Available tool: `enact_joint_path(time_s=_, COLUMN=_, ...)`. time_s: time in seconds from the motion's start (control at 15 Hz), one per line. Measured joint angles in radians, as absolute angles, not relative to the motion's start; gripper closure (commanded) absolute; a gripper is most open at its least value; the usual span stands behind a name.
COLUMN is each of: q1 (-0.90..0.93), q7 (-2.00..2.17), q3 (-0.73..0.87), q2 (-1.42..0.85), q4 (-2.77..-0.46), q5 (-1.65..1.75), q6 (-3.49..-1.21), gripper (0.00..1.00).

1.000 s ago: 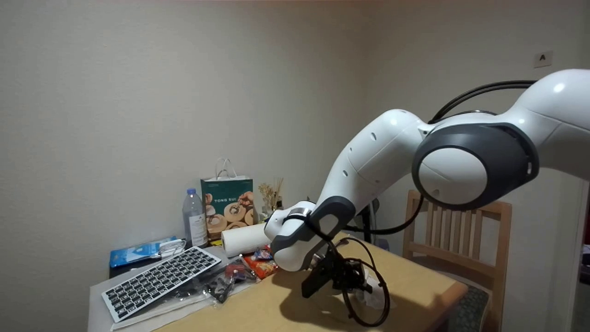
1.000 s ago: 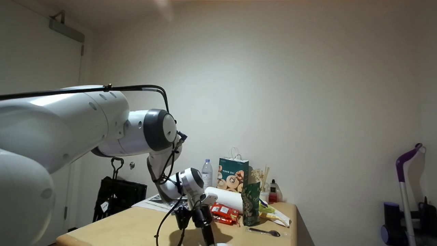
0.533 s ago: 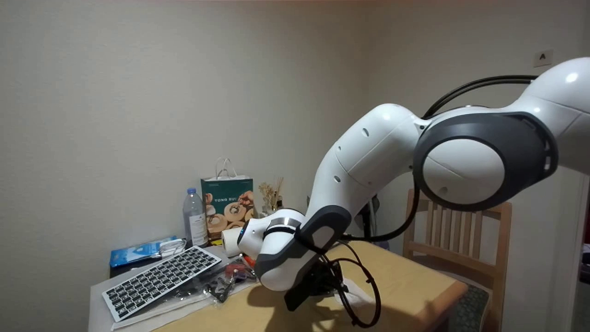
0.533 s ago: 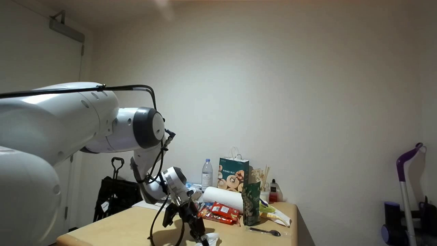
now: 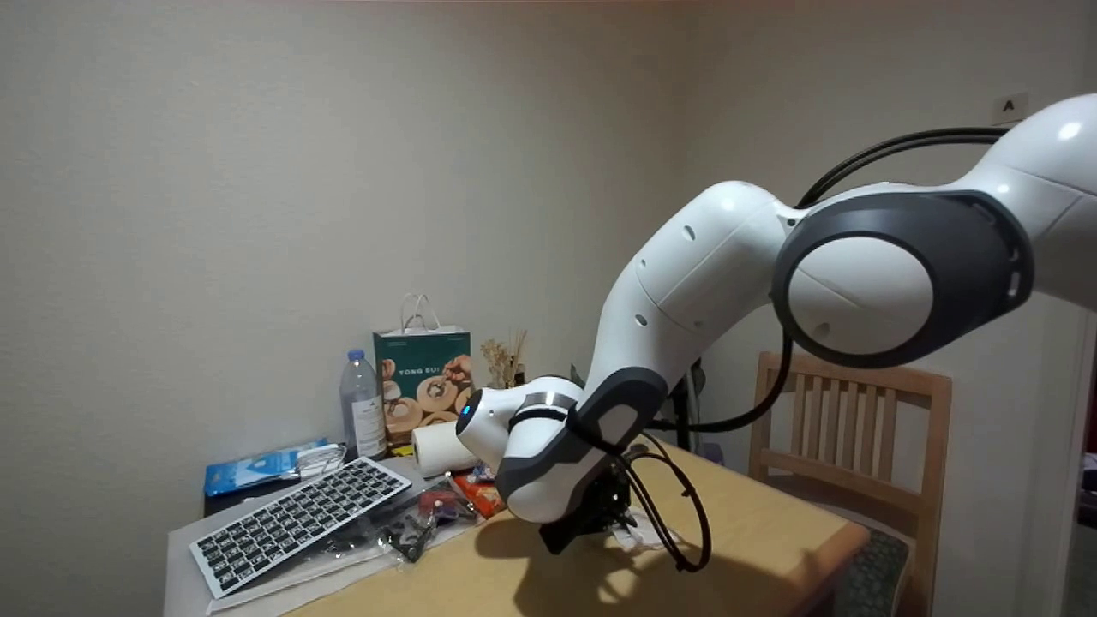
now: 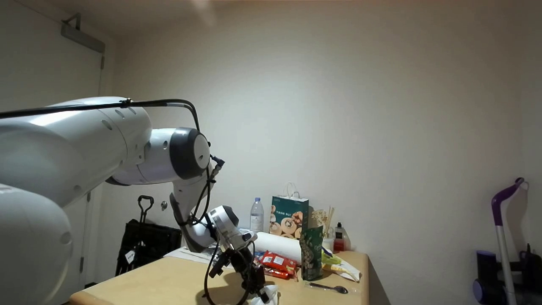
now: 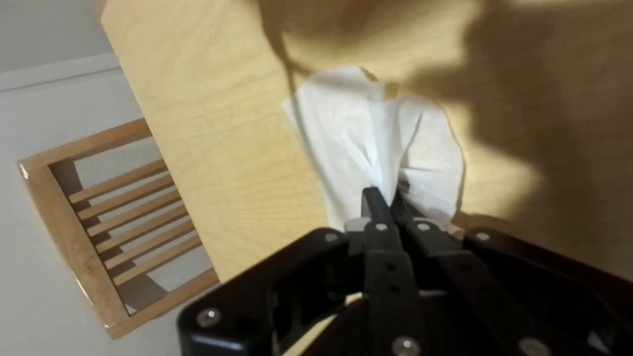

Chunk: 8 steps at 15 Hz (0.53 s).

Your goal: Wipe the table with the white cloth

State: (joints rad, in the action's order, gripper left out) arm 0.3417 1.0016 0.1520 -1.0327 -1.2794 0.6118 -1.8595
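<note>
The jaws of the black two-finger gripper (image 7: 389, 203) stand pressed together, pinching a gathered fold of the small wrinkled white fabric cloth (image 7: 378, 143), whose loose part fans out over the smooth light tan wooden table (image 7: 232, 163). The cloth lies inward from the straight edge beside the slatted wooden chair (image 7: 74, 247), with bare wood between. The step in hand looks to be wiping. To do it well, hold that pinch firm, press just enough for the fan to bear flat, and make long, overlapping strokes parallel to the chair-side edge, turning short of the rounded corner so that no flap hangs over. The tips should ride on fabric rather than scrape wood, and strokes should end well before the long-handled black spoon (image 6: 328, 287) and the glossy red snack packets (image 6: 278, 260) toward the back edge. The looped black cable (image 5: 705, 527) hangs low and could drag. How hard the cloth presses cannot be told, since its underside is out of sight. Neither exterior view shows it whole: gripper and cable cover part, or the view's bottom cuts it off. The table's near edge is cut off in both exterior views, and wood away from the chair is too shaded to judge for marks.
</note>
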Motion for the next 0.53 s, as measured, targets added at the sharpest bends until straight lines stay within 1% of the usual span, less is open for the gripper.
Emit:
enact_joint_path(time_s=0.4, q1=0.266, q7=0.747, q3=0.139, q2=-1.014, q4=-1.281, q5=0.605, q6=-2.055, gripper=1.00)
enact_joint_path(time_s=0.53, q1=0.235, q7=0.644, q3=0.130, q2=-1.009, q4=-1.280, q5=0.576, q6=-2.075, gripper=0.98)
